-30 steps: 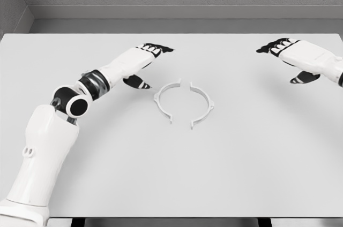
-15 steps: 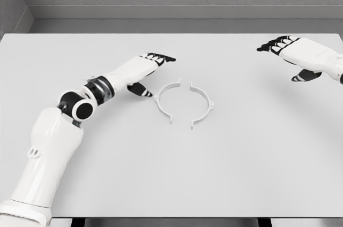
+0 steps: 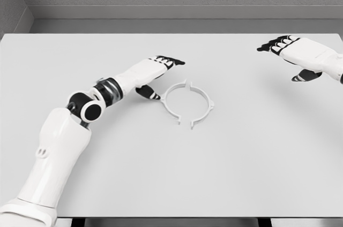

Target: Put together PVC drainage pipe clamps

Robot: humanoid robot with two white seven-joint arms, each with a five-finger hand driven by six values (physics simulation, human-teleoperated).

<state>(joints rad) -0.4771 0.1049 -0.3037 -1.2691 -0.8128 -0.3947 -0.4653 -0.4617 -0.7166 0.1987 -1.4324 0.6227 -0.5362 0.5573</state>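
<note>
- Two white half-ring clamp pieces lie flat on the white table (image 3: 171, 173), near its middle; the places below are told from this pair.
- The left clamp half (image 3: 170, 103) curves open toward the right, and the right clamp half (image 3: 202, 105) curves open toward the left, so the two face each other and make a near circle.
- At the far ends the two halves come very close together; whether they touch there cannot be told. At the near ends a clear gap shows between them.
- Each half carries a small tab on its outer curve and short lugs at its ends.
- The left robot hand (image 3: 153, 74) is just to the left of the left clamp half. Its black-tipped fingers (image 3: 170, 61) stretch out flat and apart past the far-left side of the ring, holding nothing.
- Its thumb (image 3: 148, 92) points down toward the outer edge of the left clamp half, right beside the tab; actual contact cannot be told.
- The left arm runs from this robot hand down to the lower left corner of the view.
- The right robot hand (image 3: 300, 58) hovers well apart from the pair, to the far right and farther back, fingers spread loosely and empty.
</note>
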